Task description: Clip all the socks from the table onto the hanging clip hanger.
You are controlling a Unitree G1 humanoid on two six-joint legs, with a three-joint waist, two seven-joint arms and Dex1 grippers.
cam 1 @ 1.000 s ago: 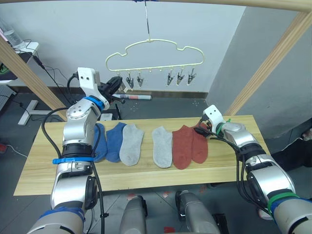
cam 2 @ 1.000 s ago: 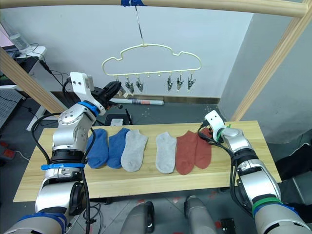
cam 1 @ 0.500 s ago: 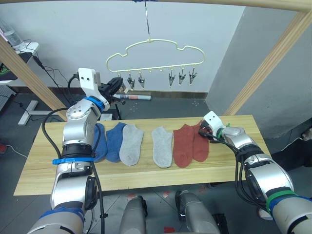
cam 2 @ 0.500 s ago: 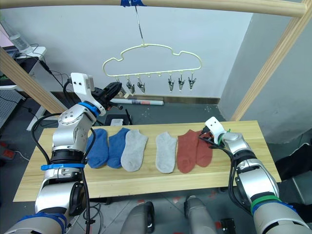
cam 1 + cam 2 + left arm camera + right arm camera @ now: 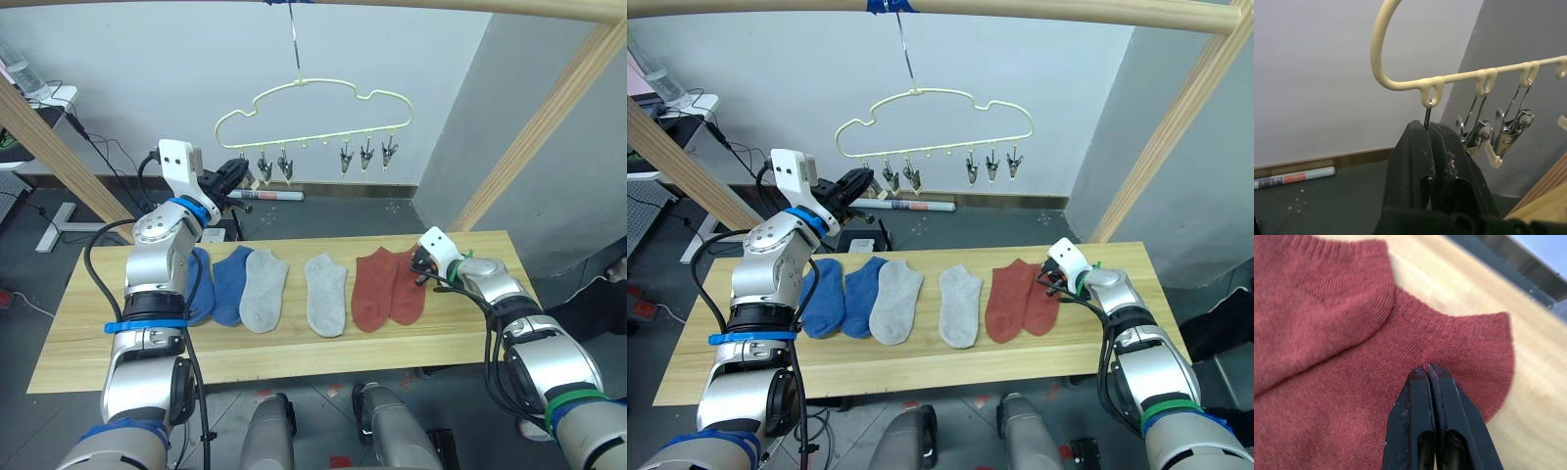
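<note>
6 socks lie in a row on the bench (image 5: pixel 294 357): 2 blue socks (image 5: pixel 220 284) at the left, 2 grey socks (image 5: pixel 294 292) in the middle, 2 red socks (image 5: pixel 387 287) at the right. None is on the hanger (image 5: pixel 313 116) yet; it hangs beyond the far edge of the bench with its 6 clips bare.

At the right, the right end effector (image 5: pixel 1429 374) is pinched fully together on a thin fold of the rightmost red sock (image 5: pixel 1440 357), near its cuff. That bite looks shallow, so the knit could slide out as the arm lifts. The 2 red socks overlap, so the neighbour may be dragged along or pulled toward the edge.

Up at the left, the left end effector (image 5: pixel 1430 132) is closed around the leftmost clip (image 5: pixel 1428 115) just under its loop on the hanger. The hanger hangs free from 1 hook, so any sideways pull could set it swinging or turning, spoiling the aim for the sock. Squeezing the clip off-centre might not open it, or it could slip from the grip.
</note>
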